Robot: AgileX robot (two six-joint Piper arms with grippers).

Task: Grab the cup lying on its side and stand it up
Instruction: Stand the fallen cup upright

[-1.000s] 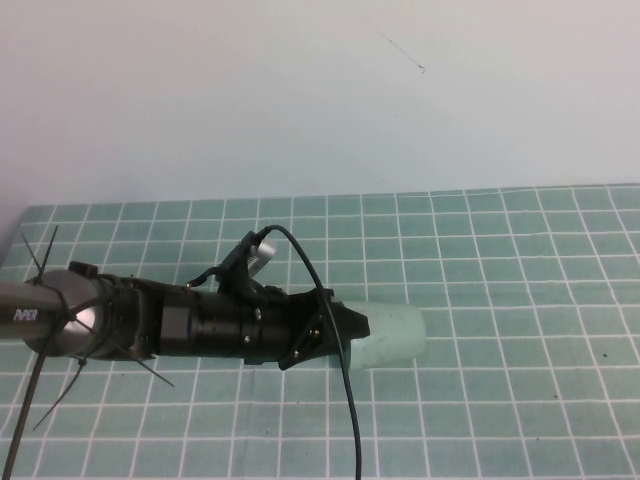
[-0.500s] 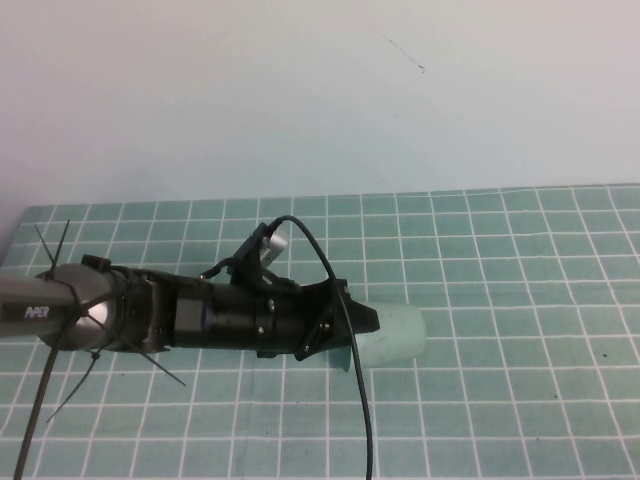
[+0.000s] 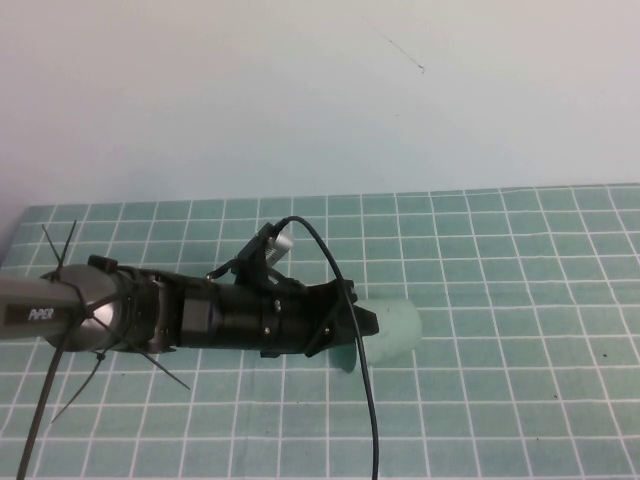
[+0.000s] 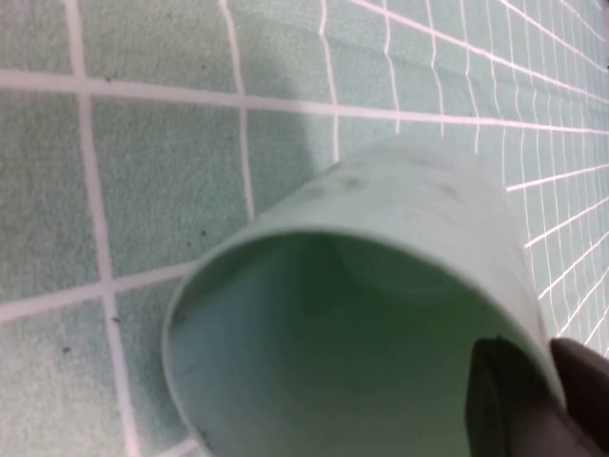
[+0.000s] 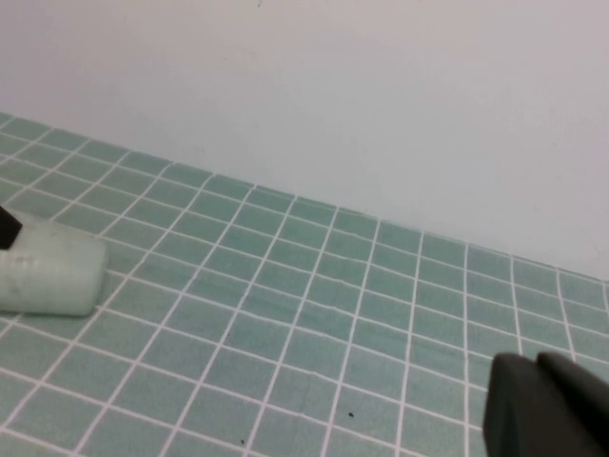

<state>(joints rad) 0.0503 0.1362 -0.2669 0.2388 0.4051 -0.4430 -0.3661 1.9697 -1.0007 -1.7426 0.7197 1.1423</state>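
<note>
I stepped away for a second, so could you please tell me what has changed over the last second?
The left gripper has slid a little further right along the cup, covering more of its open end. The cup still lies on its side in the same spot on the tiled mat. The right gripper is parked off to the right.

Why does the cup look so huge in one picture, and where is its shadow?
In the left wrist view the cup sits close to the lens, so it fills much of the frame, and its rim is fairly sharp; the left gripper is a dark smudge on that rim. In the high view a soft shadow lies under the left gripper. In the right wrist view the right gripper is a blurred corner.
</note>
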